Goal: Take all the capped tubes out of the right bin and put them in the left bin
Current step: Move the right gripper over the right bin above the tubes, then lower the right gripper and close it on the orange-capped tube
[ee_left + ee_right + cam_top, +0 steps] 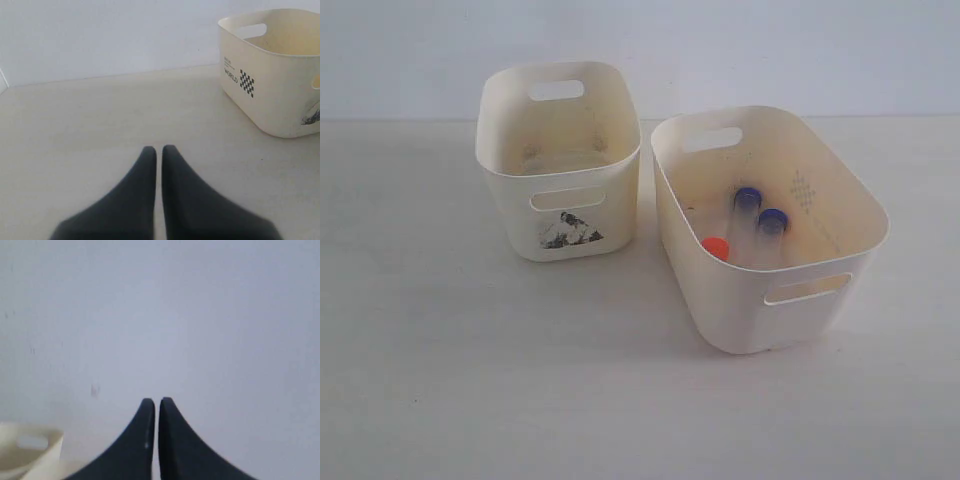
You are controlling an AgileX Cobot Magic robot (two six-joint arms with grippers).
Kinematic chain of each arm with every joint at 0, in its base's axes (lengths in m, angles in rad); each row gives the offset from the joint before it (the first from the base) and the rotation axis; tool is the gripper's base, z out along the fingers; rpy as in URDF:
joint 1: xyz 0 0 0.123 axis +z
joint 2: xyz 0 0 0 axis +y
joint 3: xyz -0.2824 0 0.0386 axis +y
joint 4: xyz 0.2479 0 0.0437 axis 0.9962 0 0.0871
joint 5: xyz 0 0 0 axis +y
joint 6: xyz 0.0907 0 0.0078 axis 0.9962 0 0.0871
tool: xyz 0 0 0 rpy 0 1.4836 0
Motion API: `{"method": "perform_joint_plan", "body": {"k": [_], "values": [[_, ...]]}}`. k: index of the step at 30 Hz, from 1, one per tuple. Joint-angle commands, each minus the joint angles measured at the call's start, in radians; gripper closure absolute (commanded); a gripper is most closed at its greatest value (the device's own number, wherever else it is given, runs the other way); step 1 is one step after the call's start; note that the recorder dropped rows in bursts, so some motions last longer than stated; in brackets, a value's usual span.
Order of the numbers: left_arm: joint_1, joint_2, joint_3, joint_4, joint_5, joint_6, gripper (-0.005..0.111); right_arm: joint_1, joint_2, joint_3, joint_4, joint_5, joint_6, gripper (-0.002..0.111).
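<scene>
Status: all three capped tubes lie in the right bin (720, 300): two blue-capped tubes (748, 197) (772, 221) side by side and an orange-red-capped tube (716, 246) just beside them; the left bin (610, 205) shows no tube inside. The left jaws and the right jaws are each closed to a thin slit and hold nothing; both hang clear of the bins and neither arm shows in the exterior view. Risks, as judged: the tubes sit close together, so a grasp on one may catch or knock its neighbour; the clear, smooth bodies may slip from a light grip; the right bin's tall walls could be struck on the way in, and a light bin may slide on the counter (440, 380). Limits of view: the tube bodies are nearly invisible against the cream floor, the near wall cuts off their lower ends, and whether they lie flat or lean cannot be told; the right wrist view shows only blank wall and a cream bin edge (30, 445), which bin unclear
</scene>
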Motion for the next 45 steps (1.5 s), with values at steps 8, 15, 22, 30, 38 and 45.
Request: {"method": "perform_joint_plan", "body": {"k": [8, 15, 22, 30, 38, 45], "values": [[0.001, -0.002, -0.004, -0.007, -0.015, -0.012, 0.102, 0.001, -0.001, -0.130, 0.188, -0.311, -0.057, 0.106], [0.001, -0.002, -0.004, -0.007, -0.015, -0.012, 0.102, 0.001, 0.385, -0.634, 0.355, 0.535, -0.256, 0.106], [0.001, -0.002, -0.004, -0.007, -0.015, -0.012, 0.102, 0.001, 0.796, -0.960, 0.357, 1.139, -0.234, 0.106], [0.001, -0.002, -0.004, -0.007, -0.015, -0.012, 0.102, 0.001, 1.097, -1.081, 0.535, 1.153, -0.215, 0.105], [0.001, -0.002, -0.004, -0.007, -0.015, -0.012, 0.102, 0.200, 1.571, -1.438, 0.191, 1.340, 0.101, 0.073], [0.001, -0.002, -0.004, -0.007, -0.015, -0.012, 0.102, 0.220, 1.859, -1.568, 0.138, 1.298, 0.321, 0.073]]}}
